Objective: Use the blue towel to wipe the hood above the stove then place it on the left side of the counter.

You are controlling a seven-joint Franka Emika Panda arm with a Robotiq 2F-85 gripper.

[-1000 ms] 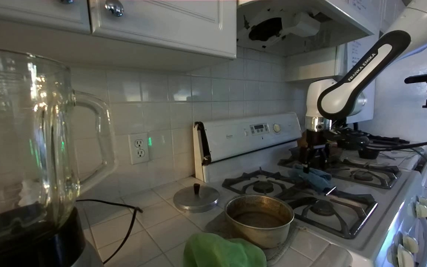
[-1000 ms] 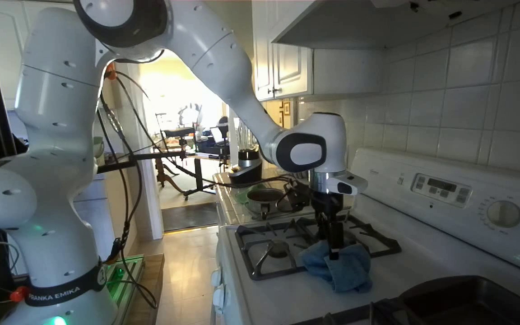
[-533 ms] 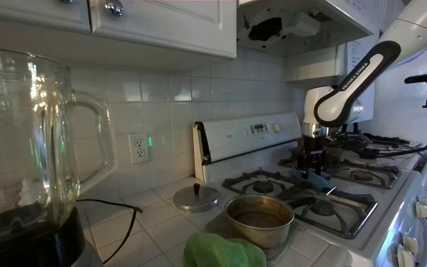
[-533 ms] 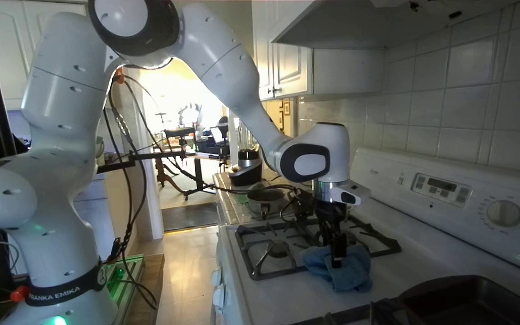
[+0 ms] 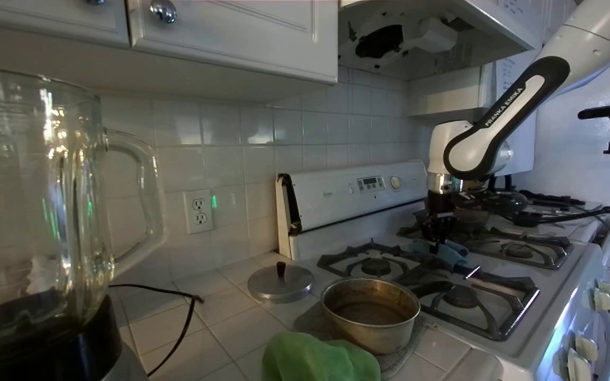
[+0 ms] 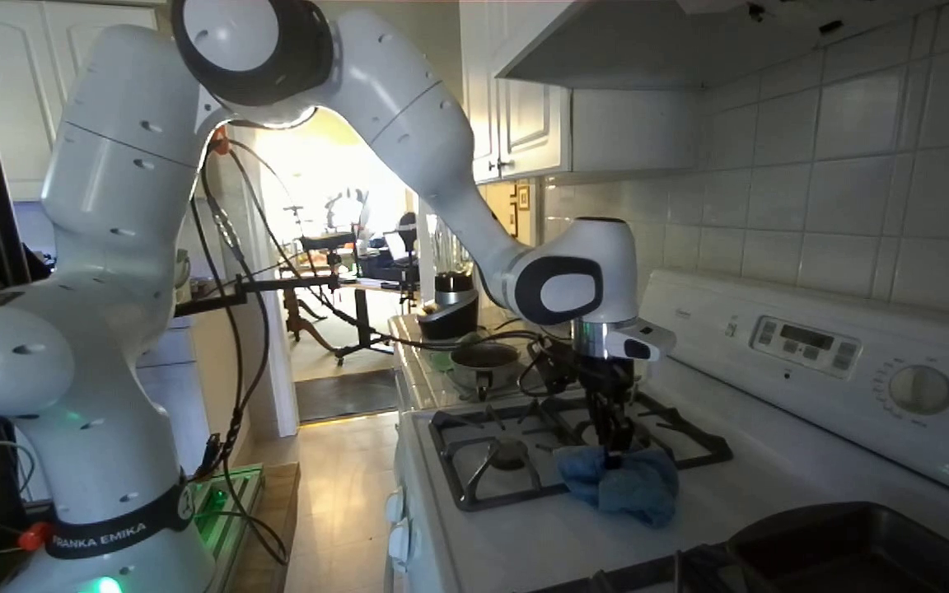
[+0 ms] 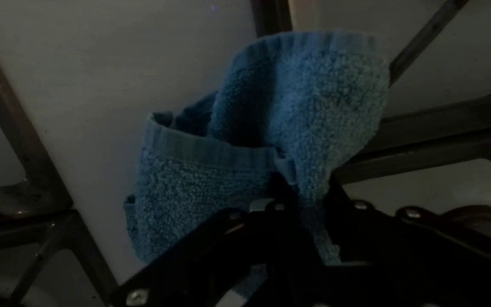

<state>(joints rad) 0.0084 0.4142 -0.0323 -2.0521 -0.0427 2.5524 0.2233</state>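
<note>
While the stove (image 6: pixel 516 539) spreads beneath me, a grate (image 7: pixel 437 123) partly covered by the towel (image 7: pixel 203 192) in the wrist view, my gripper (image 7: pixel 308 189) points down into that towel, bunched blue on the white top. My fingers (image 7: pixel 286 230) are nearly together, clamped on a narrow fold of it. From between them the rest spills out loose, a rounded flap past their ends and a hemmed edge just beside one.
</note>
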